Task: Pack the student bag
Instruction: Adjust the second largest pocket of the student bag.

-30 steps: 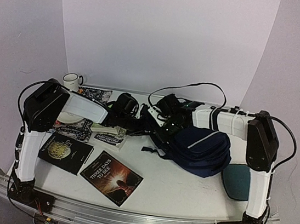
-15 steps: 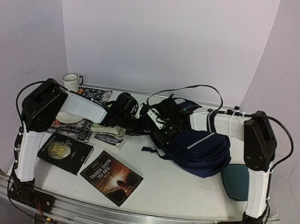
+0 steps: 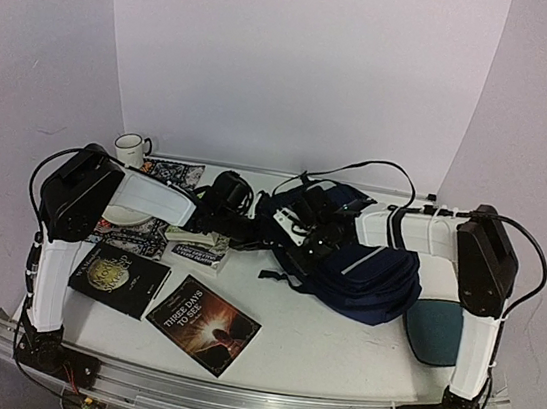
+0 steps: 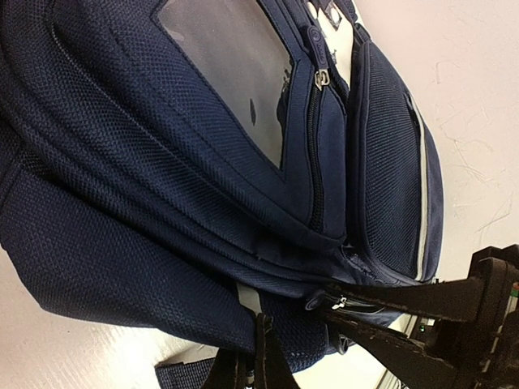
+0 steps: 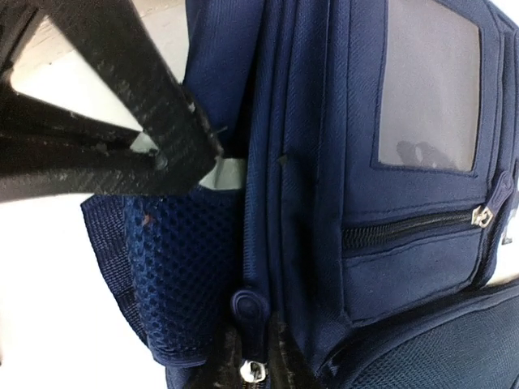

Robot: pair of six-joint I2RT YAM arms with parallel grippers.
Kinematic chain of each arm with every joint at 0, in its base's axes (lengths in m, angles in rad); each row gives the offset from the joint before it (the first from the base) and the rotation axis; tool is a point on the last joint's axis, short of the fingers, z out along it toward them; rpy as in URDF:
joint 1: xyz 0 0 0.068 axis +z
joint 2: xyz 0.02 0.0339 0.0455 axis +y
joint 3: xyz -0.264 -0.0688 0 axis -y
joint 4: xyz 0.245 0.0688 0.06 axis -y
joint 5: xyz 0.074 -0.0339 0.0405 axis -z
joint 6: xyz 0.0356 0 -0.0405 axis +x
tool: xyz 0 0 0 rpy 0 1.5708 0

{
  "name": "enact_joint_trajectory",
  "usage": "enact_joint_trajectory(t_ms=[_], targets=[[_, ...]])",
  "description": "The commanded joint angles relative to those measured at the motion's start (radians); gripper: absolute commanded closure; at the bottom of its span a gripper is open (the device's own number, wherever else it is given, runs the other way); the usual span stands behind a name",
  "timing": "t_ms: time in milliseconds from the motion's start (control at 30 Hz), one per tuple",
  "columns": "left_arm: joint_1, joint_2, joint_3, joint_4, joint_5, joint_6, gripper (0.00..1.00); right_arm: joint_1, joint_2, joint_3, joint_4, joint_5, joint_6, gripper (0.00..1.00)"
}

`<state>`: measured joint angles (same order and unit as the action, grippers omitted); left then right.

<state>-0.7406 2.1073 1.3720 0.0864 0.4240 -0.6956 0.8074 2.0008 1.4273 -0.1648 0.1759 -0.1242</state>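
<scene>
Student bag [image 3: 375, 278] x1, navy, mug [image 3: 132, 149] x1, L tool [image 3: 255, 227] and R tool [image 3: 300, 230] at it, both grips unreadable

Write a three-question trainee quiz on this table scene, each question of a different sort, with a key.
1. True or false: the book titled Three Days to See lies on the table, outside the student bag.
2. Where does the white mug stand? A: at the table's far left corner. B: at the middle of the near edge. C: on top of the bag.
3. What colour is the flat pad lying to the right of the bag, beside the right arm?

Key: 1 true; 2 A; 3 teal.
</scene>
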Motion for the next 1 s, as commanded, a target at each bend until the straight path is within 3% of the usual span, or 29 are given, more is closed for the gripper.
enact_joint_trajectory(t_ms=[0,133,433,800,867,967], targets=[[0.002,-0.084,0.018,0.076,0.008,0.032,1.00,0.008,-0.041,-0.020,-0.067,0.004,-0.005,0.93],[0.003,-0.089,0.012,0.074,-0.003,0.041,1.00,0.009,-0.060,-0.017,-0.068,-0.031,-0.003,1.00],[0.042,-0.060,0.027,0.059,-0.020,0.076,1.00,0.011,-0.171,-0.067,-0.061,-0.152,-0.021,1.00],[0.110,0.036,0.195,-0.078,0.001,0.176,1.00,0.020,-0.217,-0.121,-0.049,-0.329,-0.063,1.00],[0.110,0.040,0.208,-0.080,0.038,0.181,1.00,0.020,-0.210,-0.121,-0.025,-0.290,-0.056,0.97],[0.109,0.028,0.186,-0.079,0.074,0.173,1.00,0.020,-0.195,-0.098,0.014,-0.210,-0.050,0.82]])
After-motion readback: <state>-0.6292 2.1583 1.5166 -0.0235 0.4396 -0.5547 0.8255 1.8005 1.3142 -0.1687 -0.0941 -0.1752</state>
